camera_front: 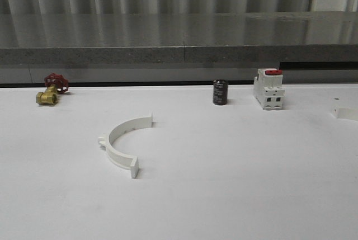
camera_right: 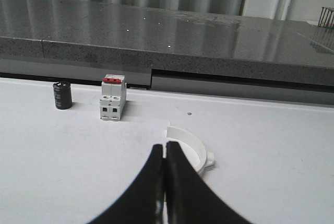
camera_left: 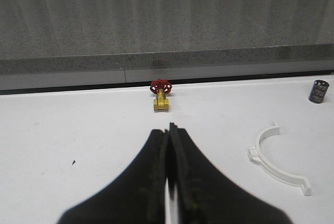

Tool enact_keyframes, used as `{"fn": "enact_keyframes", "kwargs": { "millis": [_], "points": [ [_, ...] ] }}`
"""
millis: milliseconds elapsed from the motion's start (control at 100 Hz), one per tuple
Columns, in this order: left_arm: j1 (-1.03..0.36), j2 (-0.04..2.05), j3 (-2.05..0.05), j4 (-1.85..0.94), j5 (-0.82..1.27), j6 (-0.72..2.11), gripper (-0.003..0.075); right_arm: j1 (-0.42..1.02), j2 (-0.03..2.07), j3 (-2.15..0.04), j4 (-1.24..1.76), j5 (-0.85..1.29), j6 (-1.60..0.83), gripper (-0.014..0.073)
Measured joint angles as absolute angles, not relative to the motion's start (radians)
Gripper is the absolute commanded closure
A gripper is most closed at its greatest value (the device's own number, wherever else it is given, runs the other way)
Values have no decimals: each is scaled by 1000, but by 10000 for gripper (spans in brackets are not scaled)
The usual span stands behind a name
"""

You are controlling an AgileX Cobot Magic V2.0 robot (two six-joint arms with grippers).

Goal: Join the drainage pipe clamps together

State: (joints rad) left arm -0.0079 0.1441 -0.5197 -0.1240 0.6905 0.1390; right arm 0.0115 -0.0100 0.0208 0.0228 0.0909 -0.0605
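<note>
One drainage pipe clamp [camera_front: 122,142] lies flat on the white table [camera_front: 235,161], nearer the robot and left of the breaker [camera_front: 268,89] and well apart from it, its open side turned toward the breaker. The second clamp [camera_front: 345,110] sits at the table's right edge, right of the breaker, partly cut off in the front view. In the left wrist view the left gripper [camera_left: 169,135] has its fingers pressed together on nothing, with the first clamp [camera_left: 276,156] off to its side, not touching. In the right wrist view the right gripper [camera_right: 165,151] is likewise closed and empty, the second clamp [camera_right: 193,148] just beyond its tips. A dark capacitor [camera_front: 220,92] stands left of the breaker; a brass valve [camera_front: 51,90] lies far left of it
</note>
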Motion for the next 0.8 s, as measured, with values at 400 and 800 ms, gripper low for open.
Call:
{"fn": "enact_keyframes", "kwargs": {
  "millis": [400, 800],
  "points": [
    [-8, 144, -518, -124, 690, 139, 741, 11, 209, -268, 23, 450, -61, 658],
    [-8, 144, -518, -124, 690, 139, 741, 11, 729, -606, 23, 672, -58, 473]
  ]
}}
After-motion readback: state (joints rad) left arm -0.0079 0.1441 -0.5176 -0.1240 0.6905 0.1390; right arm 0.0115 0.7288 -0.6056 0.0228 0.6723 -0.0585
